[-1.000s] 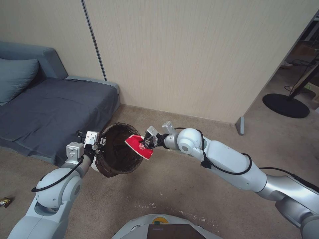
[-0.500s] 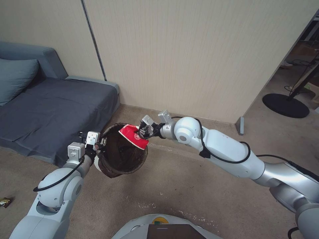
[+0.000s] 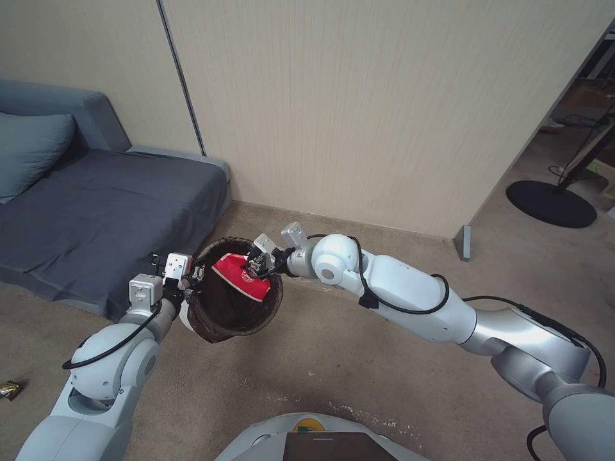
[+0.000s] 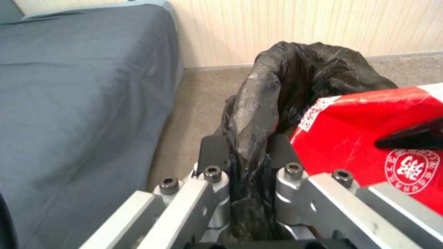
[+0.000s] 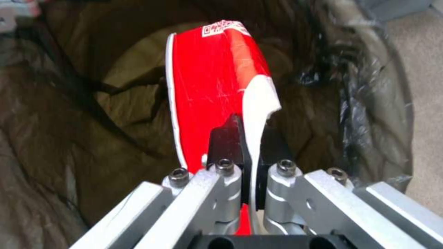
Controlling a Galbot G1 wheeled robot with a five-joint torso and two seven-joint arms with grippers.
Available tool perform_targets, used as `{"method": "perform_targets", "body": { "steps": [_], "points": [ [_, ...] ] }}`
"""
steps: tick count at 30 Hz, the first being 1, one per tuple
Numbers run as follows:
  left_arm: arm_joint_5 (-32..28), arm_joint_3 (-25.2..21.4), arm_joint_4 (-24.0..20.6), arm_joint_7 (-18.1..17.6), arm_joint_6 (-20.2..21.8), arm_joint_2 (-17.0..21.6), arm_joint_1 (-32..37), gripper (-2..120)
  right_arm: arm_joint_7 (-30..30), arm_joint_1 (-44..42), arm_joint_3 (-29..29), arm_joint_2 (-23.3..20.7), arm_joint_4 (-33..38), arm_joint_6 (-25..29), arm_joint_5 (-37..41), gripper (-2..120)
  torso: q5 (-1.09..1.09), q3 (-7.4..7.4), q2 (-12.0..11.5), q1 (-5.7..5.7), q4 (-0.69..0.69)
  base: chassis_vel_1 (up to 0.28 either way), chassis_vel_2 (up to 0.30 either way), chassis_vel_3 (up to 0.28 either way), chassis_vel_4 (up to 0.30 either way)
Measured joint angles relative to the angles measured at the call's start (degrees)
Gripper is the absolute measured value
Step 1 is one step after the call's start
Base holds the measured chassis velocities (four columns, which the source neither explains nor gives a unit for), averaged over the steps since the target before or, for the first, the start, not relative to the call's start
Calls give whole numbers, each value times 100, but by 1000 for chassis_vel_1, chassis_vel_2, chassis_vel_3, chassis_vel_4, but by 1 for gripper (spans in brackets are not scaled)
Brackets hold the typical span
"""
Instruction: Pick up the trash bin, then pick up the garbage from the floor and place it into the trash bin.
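The trash bin [image 3: 221, 320], lined with a dark bag, hangs above the carpet with my left gripper [image 3: 191, 282] shut on its rim. In the left wrist view the bag's folded edge [image 4: 256, 114] is pinched between the two fingers of the left gripper [image 4: 249, 155]. My right gripper [image 3: 256, 267] is shut on a flat red paper packet [image 3: 238, 275] and holds it over the bin's mouth. In the right wrist view the red packet [image 5: 207, 79] points down into the lined bin [image 5: 92, 114], clamped by the right gripper [image 5: 249, 138].
A grey sofa [image 3: 96, 211] stands to the left against the beige wall [image 3: 359, 96]. A small shiny wrapper [image 3: 9, 388] lies on the floor [image 3: 359, 358] at the far left. A black round stand base [image 3: 551, 203] sits at the right.
My right arm has carried the red packet leftward from beside the bin's rim to over its opening. The left arm and bin have stayed in place.
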Motion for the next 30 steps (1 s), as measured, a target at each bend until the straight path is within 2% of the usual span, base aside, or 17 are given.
{"method": "perform_targets", "body": {
  "steps": [5,8,12,14,15,17,18,20,21,24,25,30],
  "points": [
    [-4,-2,9,2,0,1,-1,7,-7,-7,-16,30,-29,-16,-28,5,0,0,0,0,0,0,0,0,0],
    [-11,-21,10,2,0,7,3,7,11,-18,-22,86,-43,-21,-36,20,0,0,0,0,0,0,0,0,0],
    [-13,-29,9,2,0,9,1,7,31,-13,-23,119,-62,-23,-43,29,0,0,0,0,1,0,0,0,0],
    [-15,-38,10,2,0,7,-3,7,47,-10,-18,119,-69,-23,-45,41,0,0,0,0,1,0,0,0,0],
    [-15,-38,10,2,0,7,-3,7,47,-10,-18,119,-69,-23,-45,41,0,0,0,0,1,0,0,0,0],
    [-16,-52,10,3,0,0,0,7,52,-4,-2,61,-58,-24,-45,52,1,0,0,0,1,0,0,0,0],
    [-16,-52,10,3,0,0,0,7,52,-4,-2,61,-58,-24,-45,52,1,0,0,0,1,0,0,0,0],
    [-16,-57,8,4,0,-16,11,7,55,-3,24,-13,-18,-24,-45,63,1,0,0,0,0,0,0,0,0],
    [-16,-57,8,4,0,-16,11,7,55,-3,24,-13,-18,-24,-45,63,1,0,0,0,0,0,0,0,0],
    [-16,-63,1,6,0,-25,18,7,66,-14,88,-74,41,-24,-45,78,1,0,0,0,1,0,0,0,0],
    [-16,-63,1,6,0,-25,18,7,66,-14,88,-74,41,-24,-45,78,1,0,0,0,1,0,0,0,0],
    [-23,-99,-36,6,0,-18,34,7,119,-70,446,-387,448,-24,6,97,1,0,0,0,2,0,0,0,0]
  ]
}}
